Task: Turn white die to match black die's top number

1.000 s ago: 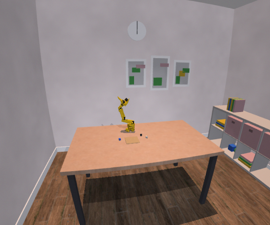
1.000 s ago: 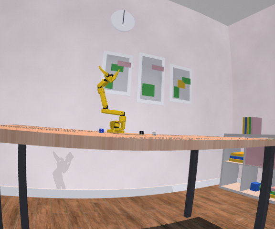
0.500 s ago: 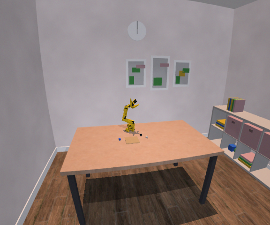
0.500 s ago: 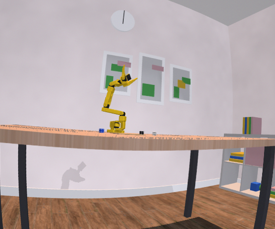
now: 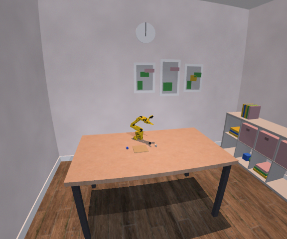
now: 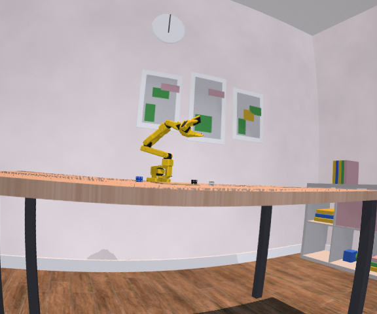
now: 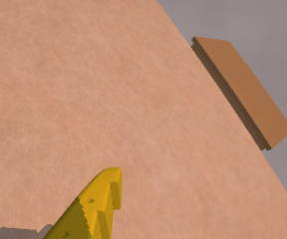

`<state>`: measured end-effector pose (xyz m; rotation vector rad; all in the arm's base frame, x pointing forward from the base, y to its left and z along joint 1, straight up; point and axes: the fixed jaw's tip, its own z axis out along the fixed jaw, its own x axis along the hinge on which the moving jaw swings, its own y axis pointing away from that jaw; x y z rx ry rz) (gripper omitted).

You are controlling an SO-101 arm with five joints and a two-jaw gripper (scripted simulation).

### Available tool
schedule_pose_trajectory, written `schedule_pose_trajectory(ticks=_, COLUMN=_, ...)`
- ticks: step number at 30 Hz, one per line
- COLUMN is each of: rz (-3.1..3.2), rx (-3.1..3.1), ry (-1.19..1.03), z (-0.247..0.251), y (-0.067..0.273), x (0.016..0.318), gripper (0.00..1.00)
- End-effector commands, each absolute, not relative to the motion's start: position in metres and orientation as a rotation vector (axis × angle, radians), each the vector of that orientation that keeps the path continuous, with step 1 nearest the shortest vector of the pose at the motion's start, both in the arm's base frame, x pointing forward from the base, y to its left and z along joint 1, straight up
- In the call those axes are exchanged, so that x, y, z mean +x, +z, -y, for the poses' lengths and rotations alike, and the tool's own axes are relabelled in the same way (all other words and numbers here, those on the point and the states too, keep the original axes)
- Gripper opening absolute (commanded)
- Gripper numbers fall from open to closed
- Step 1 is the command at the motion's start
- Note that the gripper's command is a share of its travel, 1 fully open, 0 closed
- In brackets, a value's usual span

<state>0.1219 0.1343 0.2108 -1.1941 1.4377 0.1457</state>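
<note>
White die (image 5: 155,145) sits on the surface (image 5: 179,157) right of the mat (image 5: 140,148), off it. Hand (image 6: 195,127) hovers high, half-spread, empty. Tiny, rigid, light cube: pinch two opposite side faces.

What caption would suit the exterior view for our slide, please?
Arm raised, gripper partly open and empty above the table; blue, black, white dice untouched.

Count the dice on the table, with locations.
3. Blue die sits on the table just off the mat's one side; black die and white die sit off the other side, near the arm's base. None is on the mat. None looks hidden.
</note>
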Motion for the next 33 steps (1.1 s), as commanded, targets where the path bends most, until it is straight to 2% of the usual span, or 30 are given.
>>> schedule_pose_trajectory(ticks=1, rz=-1.656, rx=-1.138, ry=0.192, z=-0.134, y=0.177, x=0.133, gripper=0.48)
schedule_pose_trajectory(ticks=9, rz=-2.130, rx=-0.973, ry=0.237, z=-0.118, y=0.096, x=0.138, gripper=0.37)
schedule_pose_trajectory(ticks=14, rz=-2.310, rx=-0.875, ry=0.236, z=-0.107, y=0.066, x=0.133, gripper=0.32)
schedule_pose_trajectory(ticks=24, rz=-2.450, rx=-0.783, ry=0.227, z=-0.097, y=0.044, x=0.126, gripper=0.29)
schedule_pose_trajectory(ticks=33, rz=-2.469, rx=-0.769, ry=0.225, z=-0.095, y=0.041, x=0.125, gripper=0.28)
